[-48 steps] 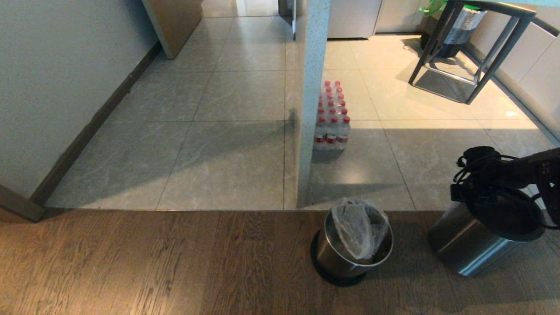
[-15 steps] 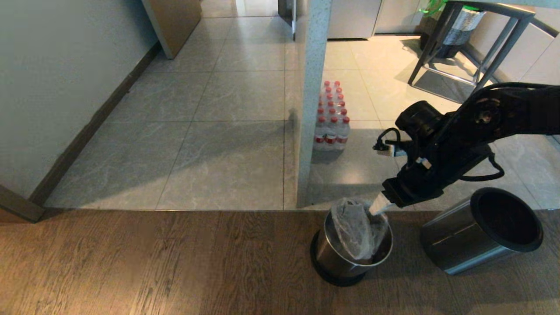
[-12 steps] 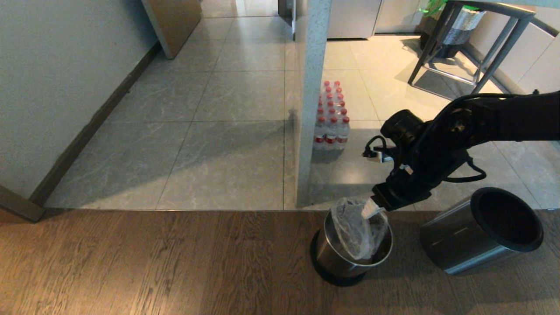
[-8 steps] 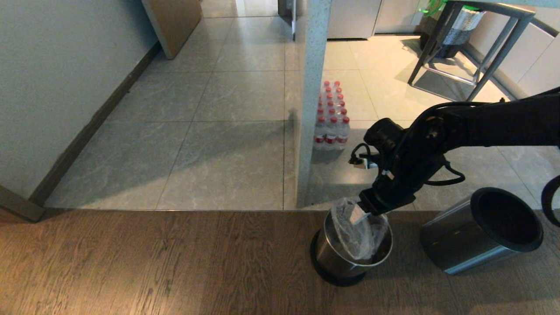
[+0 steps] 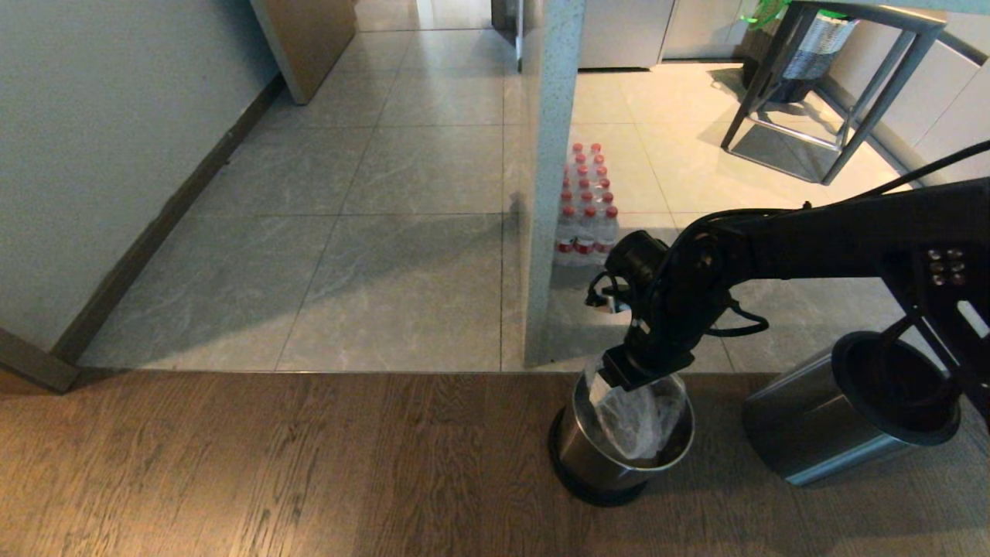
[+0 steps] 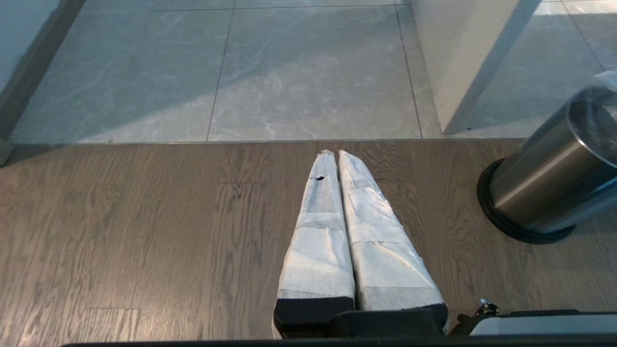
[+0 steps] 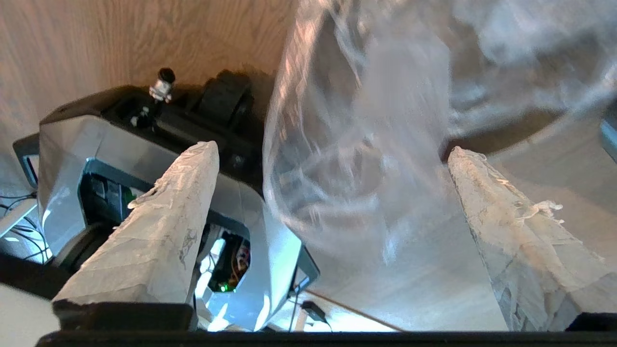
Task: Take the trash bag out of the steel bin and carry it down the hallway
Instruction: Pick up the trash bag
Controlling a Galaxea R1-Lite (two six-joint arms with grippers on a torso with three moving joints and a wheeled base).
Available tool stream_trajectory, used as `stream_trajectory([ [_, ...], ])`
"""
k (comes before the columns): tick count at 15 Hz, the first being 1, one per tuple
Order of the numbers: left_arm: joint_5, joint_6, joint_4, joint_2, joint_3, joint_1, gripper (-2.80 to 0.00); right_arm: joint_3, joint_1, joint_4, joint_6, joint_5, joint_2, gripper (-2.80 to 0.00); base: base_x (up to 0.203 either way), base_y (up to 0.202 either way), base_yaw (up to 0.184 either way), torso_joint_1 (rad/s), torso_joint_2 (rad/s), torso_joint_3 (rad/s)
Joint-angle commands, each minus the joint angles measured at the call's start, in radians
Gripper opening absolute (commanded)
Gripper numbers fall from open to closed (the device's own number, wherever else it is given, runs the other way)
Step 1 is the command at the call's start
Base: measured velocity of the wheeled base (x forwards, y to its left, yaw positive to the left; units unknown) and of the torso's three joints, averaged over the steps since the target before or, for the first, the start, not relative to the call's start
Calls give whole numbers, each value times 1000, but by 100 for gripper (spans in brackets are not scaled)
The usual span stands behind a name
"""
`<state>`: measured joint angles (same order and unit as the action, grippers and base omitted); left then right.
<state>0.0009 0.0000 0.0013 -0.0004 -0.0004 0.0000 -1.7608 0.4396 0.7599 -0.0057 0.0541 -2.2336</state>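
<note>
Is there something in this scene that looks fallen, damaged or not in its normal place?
No. A second steel bin stands upright on the wooden floor, to the right of the other steel bin, its black-rimmed mouth open upward. The trash bag sticks up crumpled above its bin's rim. Nothing looks spilled.

Arm hides trash bag [image 5: 642, 418] top; contents unreadable.
</note>
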Motion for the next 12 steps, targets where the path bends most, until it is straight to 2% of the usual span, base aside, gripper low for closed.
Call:
stream_trajectory([
  [1, 1, 0, 0, 0, 0, 0, -280, -14, 1, -2, 0, -4, -47, 0, 0, 0, 0, 0, 0, 0],
  [4, 1, 0, 0, 0, 0, 0, -280, -28, 1, -62, 0, -61, -87, 0, 0, 0, 0, 0, 0, 0],
  [12, 1, 0, 0, 0, 0, 0, -280, -95, 1, -78, 1, -97, -174, 0, 0, 0, 0, 0, 0, 0],
])
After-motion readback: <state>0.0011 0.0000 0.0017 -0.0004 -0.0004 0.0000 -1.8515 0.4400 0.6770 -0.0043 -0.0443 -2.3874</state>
